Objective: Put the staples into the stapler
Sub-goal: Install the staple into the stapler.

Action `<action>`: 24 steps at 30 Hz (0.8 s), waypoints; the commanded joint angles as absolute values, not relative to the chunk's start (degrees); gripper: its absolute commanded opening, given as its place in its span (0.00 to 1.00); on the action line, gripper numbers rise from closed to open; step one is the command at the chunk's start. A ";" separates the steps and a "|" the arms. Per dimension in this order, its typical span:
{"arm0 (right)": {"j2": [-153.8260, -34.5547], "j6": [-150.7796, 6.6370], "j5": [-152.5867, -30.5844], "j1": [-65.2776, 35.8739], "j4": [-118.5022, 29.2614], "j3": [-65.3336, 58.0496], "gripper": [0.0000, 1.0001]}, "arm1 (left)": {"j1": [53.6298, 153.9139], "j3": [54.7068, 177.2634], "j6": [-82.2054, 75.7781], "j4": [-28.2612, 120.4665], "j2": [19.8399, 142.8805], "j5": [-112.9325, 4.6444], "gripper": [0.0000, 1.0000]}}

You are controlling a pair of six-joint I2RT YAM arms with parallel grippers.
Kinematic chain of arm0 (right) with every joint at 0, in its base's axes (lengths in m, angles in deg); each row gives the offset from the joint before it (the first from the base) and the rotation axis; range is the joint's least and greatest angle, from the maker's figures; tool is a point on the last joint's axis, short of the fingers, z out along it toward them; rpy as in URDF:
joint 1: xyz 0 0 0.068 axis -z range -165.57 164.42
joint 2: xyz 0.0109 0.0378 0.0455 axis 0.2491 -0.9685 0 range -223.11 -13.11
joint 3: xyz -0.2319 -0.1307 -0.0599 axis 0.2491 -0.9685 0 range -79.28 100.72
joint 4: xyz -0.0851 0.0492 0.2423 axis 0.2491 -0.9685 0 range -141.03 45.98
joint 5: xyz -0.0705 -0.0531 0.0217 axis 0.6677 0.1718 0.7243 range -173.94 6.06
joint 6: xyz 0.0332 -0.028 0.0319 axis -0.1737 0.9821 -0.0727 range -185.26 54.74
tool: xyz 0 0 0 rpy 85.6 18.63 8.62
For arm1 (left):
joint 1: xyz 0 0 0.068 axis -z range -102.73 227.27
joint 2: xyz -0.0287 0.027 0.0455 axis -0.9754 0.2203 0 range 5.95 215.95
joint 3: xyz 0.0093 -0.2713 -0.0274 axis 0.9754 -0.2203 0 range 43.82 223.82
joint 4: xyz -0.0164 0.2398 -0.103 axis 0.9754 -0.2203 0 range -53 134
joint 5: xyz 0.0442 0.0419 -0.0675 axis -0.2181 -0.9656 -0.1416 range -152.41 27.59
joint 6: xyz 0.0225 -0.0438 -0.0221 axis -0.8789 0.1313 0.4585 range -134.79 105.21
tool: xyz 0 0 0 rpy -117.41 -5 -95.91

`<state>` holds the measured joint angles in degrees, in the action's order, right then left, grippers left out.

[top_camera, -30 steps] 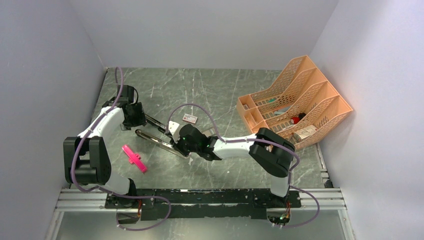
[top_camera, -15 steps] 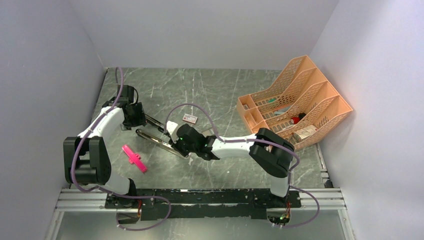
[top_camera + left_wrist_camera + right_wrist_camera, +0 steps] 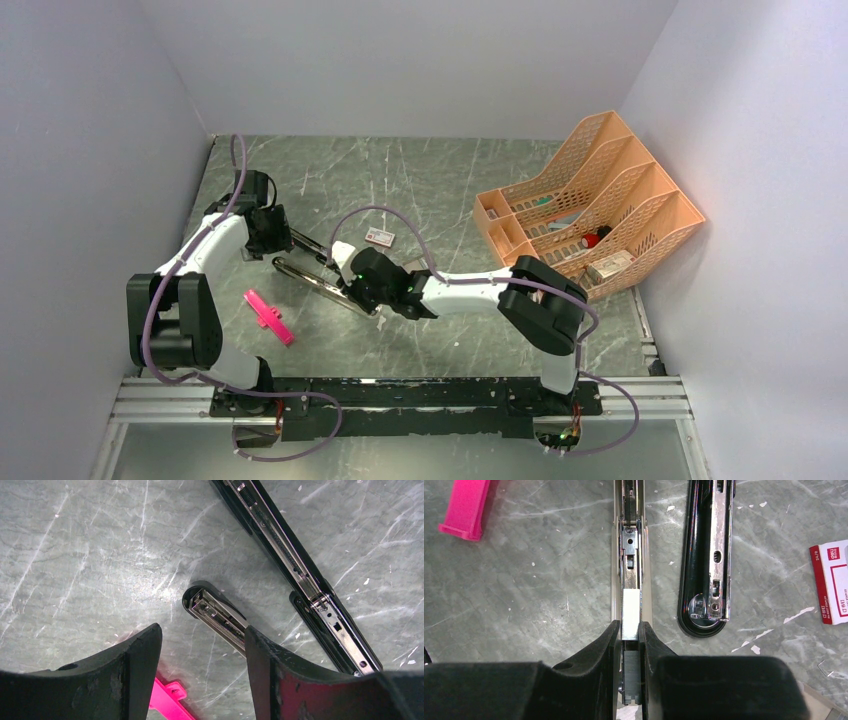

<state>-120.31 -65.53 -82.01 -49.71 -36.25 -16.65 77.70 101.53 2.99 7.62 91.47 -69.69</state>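
Note:
The stapler [image 3: 315,285] lies opened out on the table. Its chrome rail [image 3: 630,545] runs straight up from my right gripper [image 3: 629,627], and a second, black stapler [image 3: 706,555] lies alongside to the right. My right gripper [image 3: 347,287] is shut on a silvery strip of staples [image 3: 630,612], held lengthwise over the rail channel; whether the strip is seated in it I cannot tell. My left gripper [image 3: 202,632] hangs open over the table at the stapler's other end [image 3: 212,612], with nothing between its fingers. The rail passes behind its right finger [image 3: 260,655].
The red-and-white staple box [image 3: 379,237] lies just beyond the stapler, at the right edge of the right wrist view [image 3: 831,582]. A pink plastic piece [image 3: 268,317] lies near the left arm. An orange file rack [image 3: 590,205] stands at the back right.
My right gripper has stayed in place at the rail with the staple strip. The left arm has not moved.

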 commanded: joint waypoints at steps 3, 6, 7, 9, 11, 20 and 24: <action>-121.63 -66.49 -83.12 -49.77 -38.02 -15.58 0.13 | 77.27 103.14 2.35 7.26 91.87 -68.64 0.66; -121.44 -66.57 -83.24 -49.75 -38.37 -15.55 0.09 | 77.27 103.14 2.28 7.34 91.90 -68.48 0.66; -121.35 -66.62 -83.20 -49.78 -38.58 -15.48 0.09 | 77.27 103.14 2.33 7.35 91.89 -68.52 0.66; -121.30 -66.66 -83.08 -49.74 -39.22 -15.24 0.08 | 77.27 103.14 2.27 7.35 91.91 -68.56 0.66; -121.29 -66.75 -83.00 -49.79 -40.13 -14.84 0.07 | 77.27 103.14 2.30 7.35 91.91 -68.56 0.66; -122.39 -67.10 -82.99 -49.65 -42.62 -13.10 0.17 | 77.27 103.14 2.34 7.39 91.89 -68.51 0.66; -122.48 -67.19 -83.19 -49.65 -42.38 -13.19 0.22 | 77.27 103.14 2.32 7.35 91.85 -68.54 0.66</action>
